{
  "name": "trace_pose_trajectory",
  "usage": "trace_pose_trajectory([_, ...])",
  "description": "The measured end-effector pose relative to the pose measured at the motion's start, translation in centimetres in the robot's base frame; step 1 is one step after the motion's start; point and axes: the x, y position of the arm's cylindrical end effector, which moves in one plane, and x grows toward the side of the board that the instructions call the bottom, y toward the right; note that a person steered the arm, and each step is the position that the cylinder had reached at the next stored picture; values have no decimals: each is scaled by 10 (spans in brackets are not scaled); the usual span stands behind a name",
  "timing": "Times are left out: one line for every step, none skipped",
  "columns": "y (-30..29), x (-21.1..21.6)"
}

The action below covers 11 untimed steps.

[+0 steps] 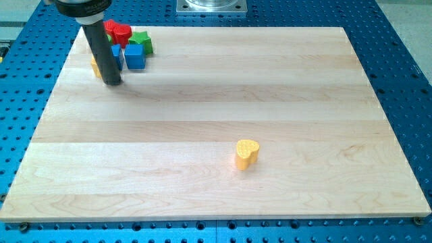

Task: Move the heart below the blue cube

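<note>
A yellow heart (246, 153) lies alone on the wooden board, right of centre toward the view's bottom. A blue cube (135, 57) sits in a cluster at the view's top left. My rod comes down from the top left and my tip (113, 83) rests on the board just below and left of the blue cube, far from the heart. The rod hides part of the cluster.
In the cluster with the blue cube are a red block (117, 31), a green block (142, 41), another blue block (116, 56) and a yellow block (95, 65) partly behind the rod. The board (216, 196) has blue perforated table around it.
</note>
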Motion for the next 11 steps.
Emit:
trace_pose_trajectory([77, 33])
trace_pose_trajectory([219, 53])
trace_pose_trajectory([276, 115])
trace_pose_trajectory([276, 171])
trace_pose_trajectory([247, 188])
trace_pose_trajectory([214, 181])
trace_pose_trajectory([171, 174])
trace_pose_trajectory([213, 193])
trace_pose_trajectory([161, 194])
trace_pose_trajectory([114, 158])
trace_pose_trajectory([104, 132])
